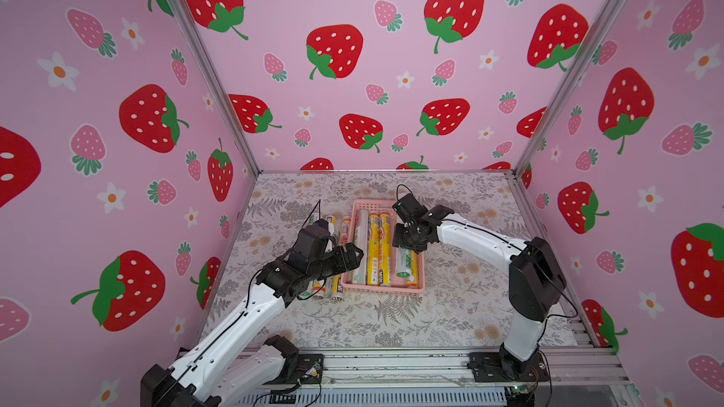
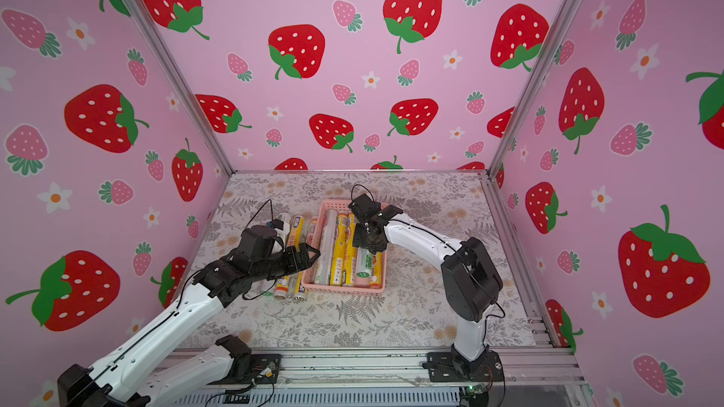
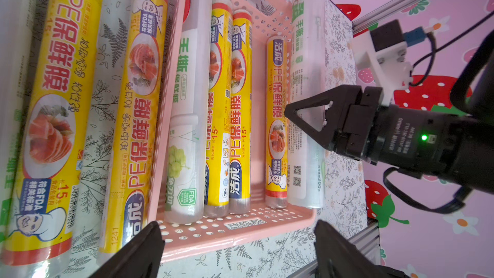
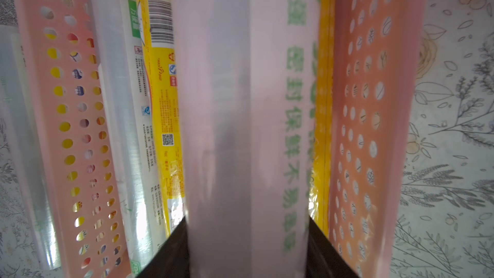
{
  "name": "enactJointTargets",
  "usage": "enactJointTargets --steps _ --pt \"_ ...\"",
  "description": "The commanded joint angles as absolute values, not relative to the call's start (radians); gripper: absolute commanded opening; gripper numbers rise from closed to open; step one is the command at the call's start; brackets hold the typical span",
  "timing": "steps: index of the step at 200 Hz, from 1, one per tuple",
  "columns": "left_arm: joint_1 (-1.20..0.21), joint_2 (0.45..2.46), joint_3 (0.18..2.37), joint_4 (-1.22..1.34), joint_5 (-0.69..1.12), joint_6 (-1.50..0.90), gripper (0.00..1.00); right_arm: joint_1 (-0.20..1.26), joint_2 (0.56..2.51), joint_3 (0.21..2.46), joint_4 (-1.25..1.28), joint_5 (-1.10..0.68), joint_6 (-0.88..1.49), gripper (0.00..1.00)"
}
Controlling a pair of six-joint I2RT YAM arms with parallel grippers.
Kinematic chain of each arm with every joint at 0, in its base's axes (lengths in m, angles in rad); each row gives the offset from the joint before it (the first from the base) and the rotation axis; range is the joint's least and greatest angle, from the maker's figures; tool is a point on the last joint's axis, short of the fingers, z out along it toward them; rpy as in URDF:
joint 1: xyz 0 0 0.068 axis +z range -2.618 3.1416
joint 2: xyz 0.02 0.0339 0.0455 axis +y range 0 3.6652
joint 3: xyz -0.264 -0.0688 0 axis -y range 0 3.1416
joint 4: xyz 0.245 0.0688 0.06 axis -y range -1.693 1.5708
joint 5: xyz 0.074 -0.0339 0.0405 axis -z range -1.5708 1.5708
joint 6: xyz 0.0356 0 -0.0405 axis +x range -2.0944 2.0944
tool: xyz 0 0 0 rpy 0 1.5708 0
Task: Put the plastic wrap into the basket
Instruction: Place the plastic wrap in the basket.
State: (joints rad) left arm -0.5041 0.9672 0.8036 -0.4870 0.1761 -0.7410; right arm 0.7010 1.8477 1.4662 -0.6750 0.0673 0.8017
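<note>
Gripping white roll (image 4: 240, 102) with right gripper (image 4: 247, 225), seemingly low inside basket (image 1: 382, 290) (close-up blurred); holding left gripper (image 3: 238, 225) wide, empty.

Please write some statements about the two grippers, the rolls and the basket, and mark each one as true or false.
1. The right gripper grips a white roll. True.
2. The left gripper holds a yellow roll. False: it is open and empty.
3. The basket is empty. False: several rolls lie in it.
4. Beside the basket, other rolls lie on the table. True.
</note>
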Motion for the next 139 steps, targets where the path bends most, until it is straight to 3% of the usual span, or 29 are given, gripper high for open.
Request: enactJointTargets --steps 1,139 --pt "-0.506 0.963 0.796 -0.469 0.185 -0.745 0.93 0.712 1.863 1.512 -0.640 0.093 0.811 0.27" --pt "-0.506 0.975 0.807 -0.500 0.145 -0.722 0.93 0.764 1.948 1.498 -0.661 0.135 0.823 0.28"
